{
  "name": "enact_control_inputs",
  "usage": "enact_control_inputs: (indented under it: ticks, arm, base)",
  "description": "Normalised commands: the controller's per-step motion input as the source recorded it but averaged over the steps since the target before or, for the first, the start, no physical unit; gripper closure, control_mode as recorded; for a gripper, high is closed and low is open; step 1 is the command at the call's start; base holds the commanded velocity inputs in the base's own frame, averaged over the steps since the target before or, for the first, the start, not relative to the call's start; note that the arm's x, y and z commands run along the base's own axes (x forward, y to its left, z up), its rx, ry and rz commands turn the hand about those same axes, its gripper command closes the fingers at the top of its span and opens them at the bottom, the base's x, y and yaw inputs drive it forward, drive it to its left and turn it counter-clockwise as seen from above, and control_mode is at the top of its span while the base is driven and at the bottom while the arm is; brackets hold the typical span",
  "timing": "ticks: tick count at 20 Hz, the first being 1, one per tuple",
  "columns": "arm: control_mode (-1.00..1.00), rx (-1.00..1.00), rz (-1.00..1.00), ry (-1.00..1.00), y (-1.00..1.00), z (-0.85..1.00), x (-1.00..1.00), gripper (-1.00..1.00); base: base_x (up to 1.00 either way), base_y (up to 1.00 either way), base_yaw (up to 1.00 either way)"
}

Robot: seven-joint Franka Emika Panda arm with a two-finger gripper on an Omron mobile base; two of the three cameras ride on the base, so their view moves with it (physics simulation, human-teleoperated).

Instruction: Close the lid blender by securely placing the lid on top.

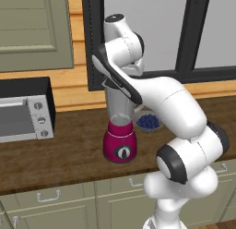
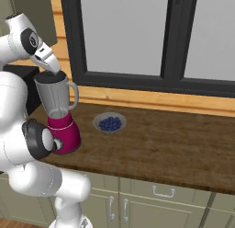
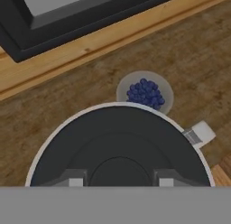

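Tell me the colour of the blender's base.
Magenta-red, with a black dial; the blender base shows best in the left base view.

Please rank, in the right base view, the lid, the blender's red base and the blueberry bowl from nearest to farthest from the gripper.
1. The lid, right under the gripper, atop the jar.
2. The blender's red base, down on the counter.
3. The blueberry bowl, off to the right.

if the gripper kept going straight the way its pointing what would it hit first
Most likely the lid: the gripper points straight down at that black disc, which appears to sit on the blender jar's rim. The remaining gap is hard to judge, and its fingers may already be touching the lid.
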Motion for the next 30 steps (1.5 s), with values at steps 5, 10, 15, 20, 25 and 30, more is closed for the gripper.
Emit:
enact_control_inputs:
  ticks: [5, 10, 15, 20, 25, 30]
  arm:
    - [-1.00, 0.00, 0.00, -0.01, 0.00, -0.01, -0.11, -1.00]
    - [-1.00, 0.00, 0.00, -0.03, 0.00, 0.00, -0.10, -1.00]
    - [-1.00, 0.00, 0.00, -0.07, 0.00, 0.10, -0.08, -1.00]
    - [-1.00, 0.08, 0.00, -0.18, -0.44, 0.05, -0.74, -1.00]
    - [-1.00, 0.17, 0.00, -0.33, -1.00, -0.10, -1.00, -1.00]
    - [-1.00, 0.11, 0.00, -0.28, -1.00, -0.45, -1.00, -1.00]
  base:
    - [0.00, 0.00, 0.00]
    - [0.00, 0.00, 0.00]
    - [0.00, 0.00, 0.00]
    - [0.00, 0.00, 0.00]
    - [0.00, 0.00, 0.00]
    - [0.00, 0.00, 0.00]
